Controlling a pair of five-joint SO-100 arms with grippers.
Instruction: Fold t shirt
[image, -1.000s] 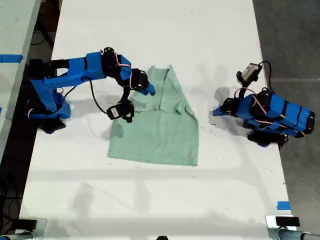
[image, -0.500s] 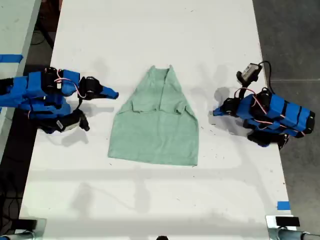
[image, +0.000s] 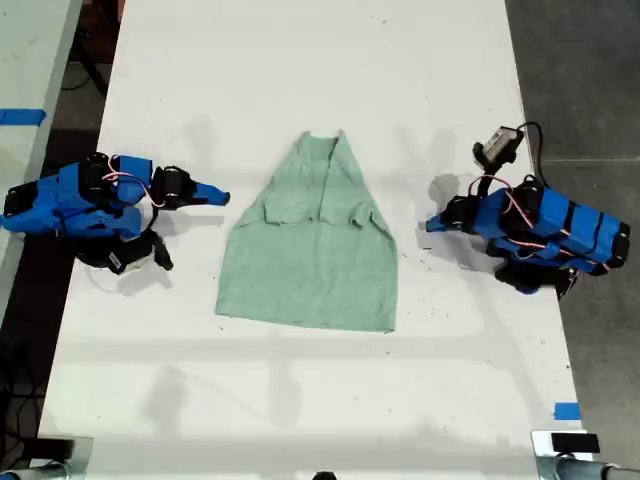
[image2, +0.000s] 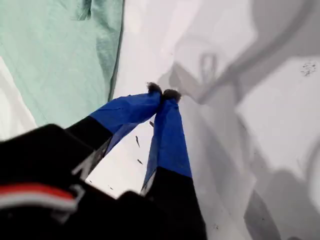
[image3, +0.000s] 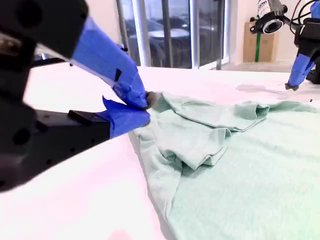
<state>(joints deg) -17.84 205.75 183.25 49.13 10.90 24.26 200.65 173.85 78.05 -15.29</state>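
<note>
though both sleeves hide folded, the t shirt (image: 310, 245) lies flat

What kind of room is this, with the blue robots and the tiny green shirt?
Probably a robot lab or workshop. A long white table holds two blue arms, one on each side of the t shirt. Blue tape marks sit at the table's edge, and the second wrist view shows big windows.
</note>
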